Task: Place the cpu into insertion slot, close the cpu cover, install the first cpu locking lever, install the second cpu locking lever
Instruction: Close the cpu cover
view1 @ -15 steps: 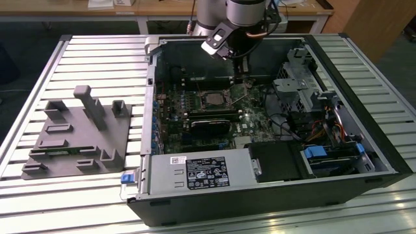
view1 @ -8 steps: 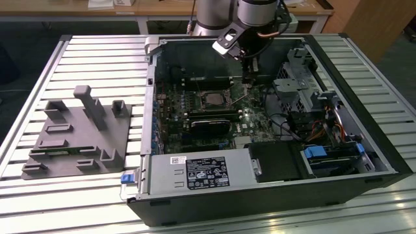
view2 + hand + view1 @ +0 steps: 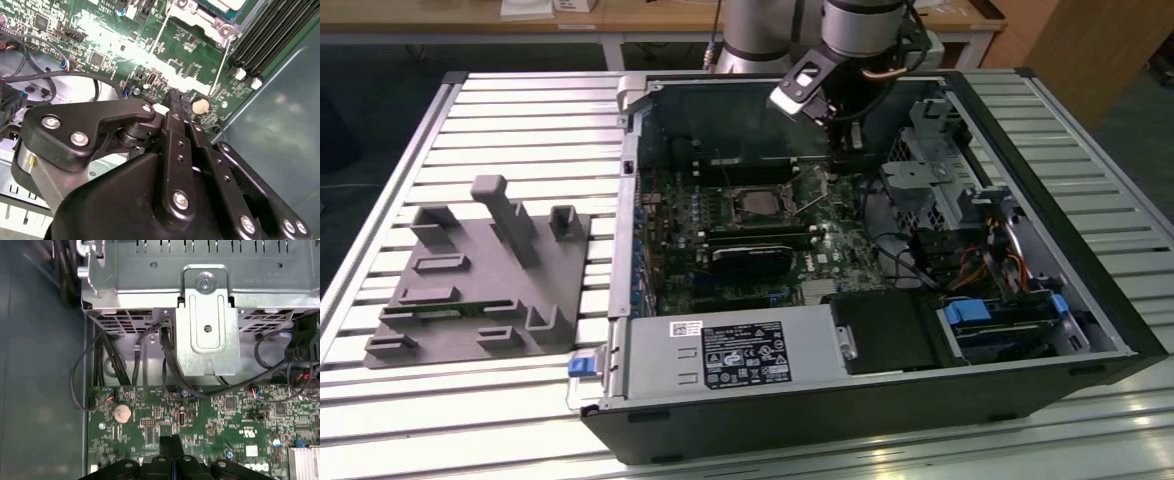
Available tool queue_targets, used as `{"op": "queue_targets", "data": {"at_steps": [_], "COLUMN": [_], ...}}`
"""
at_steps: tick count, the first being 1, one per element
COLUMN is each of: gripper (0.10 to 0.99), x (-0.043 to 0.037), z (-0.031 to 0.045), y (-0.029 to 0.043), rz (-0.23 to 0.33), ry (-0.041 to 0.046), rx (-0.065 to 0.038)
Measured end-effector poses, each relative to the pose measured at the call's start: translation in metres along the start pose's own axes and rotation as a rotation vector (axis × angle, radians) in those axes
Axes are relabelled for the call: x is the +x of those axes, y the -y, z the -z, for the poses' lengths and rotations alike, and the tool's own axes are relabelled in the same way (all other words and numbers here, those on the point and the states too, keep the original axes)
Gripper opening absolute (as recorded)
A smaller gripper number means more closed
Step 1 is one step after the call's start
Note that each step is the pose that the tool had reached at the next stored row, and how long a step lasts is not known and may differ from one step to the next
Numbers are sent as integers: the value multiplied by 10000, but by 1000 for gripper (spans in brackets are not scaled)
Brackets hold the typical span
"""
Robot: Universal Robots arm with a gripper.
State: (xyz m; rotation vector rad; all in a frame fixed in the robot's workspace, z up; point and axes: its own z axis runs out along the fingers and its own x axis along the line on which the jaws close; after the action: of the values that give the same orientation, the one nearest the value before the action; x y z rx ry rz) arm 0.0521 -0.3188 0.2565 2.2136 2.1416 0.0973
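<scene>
You are working the gripper [image 3: 843, 170] low inside the computer case [image 3: 1067, 330], over the motherboard [image 3: 210, 415]. Its fingertips [image 3: 166, 445] are pressed together, and I cannot make out anything between them. They are hovering just beside the round coin battery [image 3: 200, 105].

The insertion slot [image 3: 754, 203] is sitting near the middle of the board, toward the case's far wall, with the cpu cover [image 3: 212, 22] lying over it. I cannot tell for certain whether the cpu is seated beneath. A thin locking lever [image 3: 819, 192] is standing up between the slot and the gripper, so I judge you are dealing with that lever.

To do this well, bring the closed tips against the lever's free end, push slowly, and sweep it down and under its catch. Stay clear of the battery and the black cables [image 3: 115, 360] near the drive cage [image 3: 207, 325].

The case is lying open on a slatted metal table [image 3: 520, 120]. A grey fixture block [image 3: 480, 275] is resting toward the edge on the exterior view's left. Wooden benches [image 3: 654, 15] are running behind the table's far edge.
</scene>
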Motion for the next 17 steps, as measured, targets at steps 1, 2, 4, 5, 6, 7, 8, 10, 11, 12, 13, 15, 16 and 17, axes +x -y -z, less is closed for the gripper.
{"op": "queue_targets", "data": {"at_steps": [1,2,4,5,6,7,8,10,11,12,13,15,16,17], "gripper": [106,106,106,106,106,106,106,106,106,106,106,106,106,106], "x": [0,1,2,2,2,2,3,3,3,4,3,3,3,4], "z": [-12,-22,-40,-52,-67,-84,-102,-135,-149,-161,-164,-164,-163,-164], "y": [-11,-22,-44,-54,-62,-69,-77,-90,-97,-103,-106,-106,-106,-106], "rz": [-19,-38,-70,-85,-98,-109,-119,-135,-143,-150,-151,-151,-152,-152], "ry": [2,3,5,7,8,9,9,11,13,13,13,14,15,14], "rx": [0,1,2,4,5,7,9,12,14,15,15,16,16,16]}}
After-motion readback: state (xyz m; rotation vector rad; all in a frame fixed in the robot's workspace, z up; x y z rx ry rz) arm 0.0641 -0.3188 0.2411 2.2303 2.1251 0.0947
